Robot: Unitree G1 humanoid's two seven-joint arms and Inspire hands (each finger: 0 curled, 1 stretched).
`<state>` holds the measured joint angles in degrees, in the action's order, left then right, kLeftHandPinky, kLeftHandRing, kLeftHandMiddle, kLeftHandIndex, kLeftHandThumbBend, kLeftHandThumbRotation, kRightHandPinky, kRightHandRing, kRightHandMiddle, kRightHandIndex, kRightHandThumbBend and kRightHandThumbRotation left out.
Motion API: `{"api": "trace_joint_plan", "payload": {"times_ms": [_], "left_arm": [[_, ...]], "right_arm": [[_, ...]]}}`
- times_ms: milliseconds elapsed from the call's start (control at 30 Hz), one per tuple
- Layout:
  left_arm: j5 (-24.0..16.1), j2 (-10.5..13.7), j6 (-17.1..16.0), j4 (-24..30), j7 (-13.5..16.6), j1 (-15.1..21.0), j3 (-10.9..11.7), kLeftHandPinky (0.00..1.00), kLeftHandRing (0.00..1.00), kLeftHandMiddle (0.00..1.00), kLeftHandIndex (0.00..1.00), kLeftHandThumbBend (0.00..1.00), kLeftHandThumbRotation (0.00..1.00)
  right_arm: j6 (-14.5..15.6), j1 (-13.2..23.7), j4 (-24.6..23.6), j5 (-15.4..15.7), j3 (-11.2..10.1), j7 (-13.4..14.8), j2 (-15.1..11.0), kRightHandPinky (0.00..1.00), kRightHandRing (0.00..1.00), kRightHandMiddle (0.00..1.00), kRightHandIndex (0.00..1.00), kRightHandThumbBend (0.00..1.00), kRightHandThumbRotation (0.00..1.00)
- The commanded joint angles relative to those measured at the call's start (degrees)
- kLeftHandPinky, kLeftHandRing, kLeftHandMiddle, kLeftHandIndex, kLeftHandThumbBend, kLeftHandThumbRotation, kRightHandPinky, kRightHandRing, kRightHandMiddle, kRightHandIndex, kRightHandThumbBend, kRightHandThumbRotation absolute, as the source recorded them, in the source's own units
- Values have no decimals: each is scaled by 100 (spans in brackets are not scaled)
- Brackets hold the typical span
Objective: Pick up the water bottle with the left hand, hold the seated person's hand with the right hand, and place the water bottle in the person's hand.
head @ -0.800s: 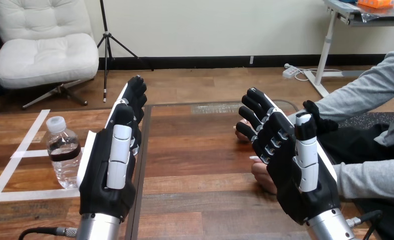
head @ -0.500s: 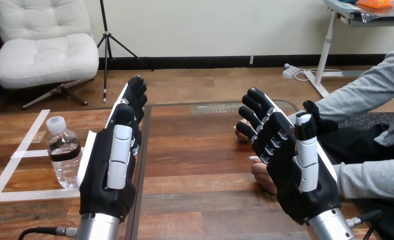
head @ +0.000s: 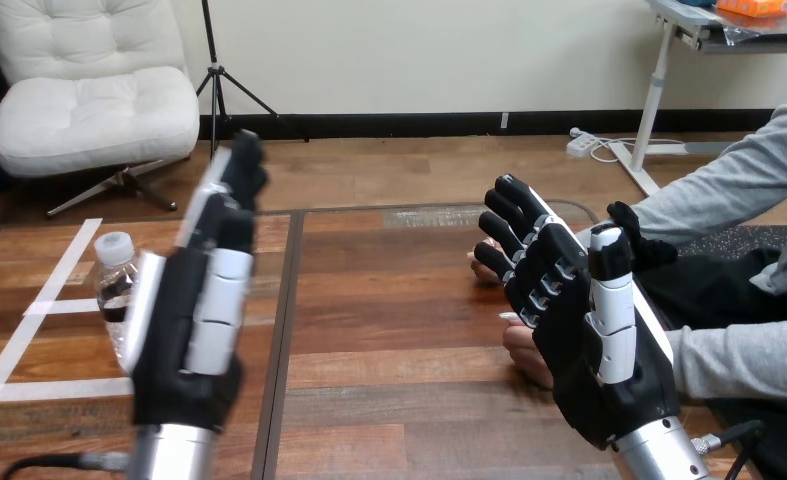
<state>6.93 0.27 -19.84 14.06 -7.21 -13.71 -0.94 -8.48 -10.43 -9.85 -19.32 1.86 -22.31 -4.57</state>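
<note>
A clear water bottle (head: 115, 290) with a white cap and dark label stands on the table at the left, partly hidden behind my left hand (head: 194, 310). That hand is raised edge-on with straight fingers, open, right beside the bottle. My right hand (head: 579, 320) is raised at the right, fingers relaxed and open, holding nothing. Behind it lie the person's hands: one (head: 527, 352) rests on the table just beyond my palm, the other (head: 485, 257) peeks out past my fingertips. I cannot tell whether my right hand touches them.
White tape lines (head: 39, 300) mark the table's left part. A dark seam (head: 281, 330) runs down the table between my hands. The person's grey sleeves (head: 739, 355) come in from the right edge.
My left hand has moved left, toward the bottle, now covering part of it. The right hand and the person's hands have stayed put.
</note>
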Motion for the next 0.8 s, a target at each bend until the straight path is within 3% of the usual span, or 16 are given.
{"api": "trace_joint_plan", "payload": {"times_ms": [0, 167, 300, 433, 767], "left_arm": [[0, 128, -301, 76, 126, 448, 383, 99, 95, 95, 94, 83, 87], [-17, 216, -534, 30, 252, 622, 696, 100, 96, 97, 95, 86, 82], [6, 250, -562, 59, 333, 669, 815, 99, 95, 96, 95, 89, 80], [259, 321, -609, 67, 345, 769, 1018, 100, 97, 97, 95, 91, 76], [472, 402, -751, -27, 440, 904, 1391, 99, 97, 97, 93, 89, 77]], "right_arm": [[-72, 281, -171, -11, -16, -31, -1, 97, 99, 97, 95, 70, 100], [-77, 281, -163, -8, -14, -8, 24, 97, 98, 97, 95, 70, 100], [-85, 260, -167, -17, -14, -9, 32, 96, 98, 97, 94, 70, 100], [-68, 254, -179, 7, -12, 25, 40, 95, 97, 96, 94, 70, 100], [-42, 260, -190, -21, -23, 11, 26, 94, 97, 96, 94, 71, 100]]}}
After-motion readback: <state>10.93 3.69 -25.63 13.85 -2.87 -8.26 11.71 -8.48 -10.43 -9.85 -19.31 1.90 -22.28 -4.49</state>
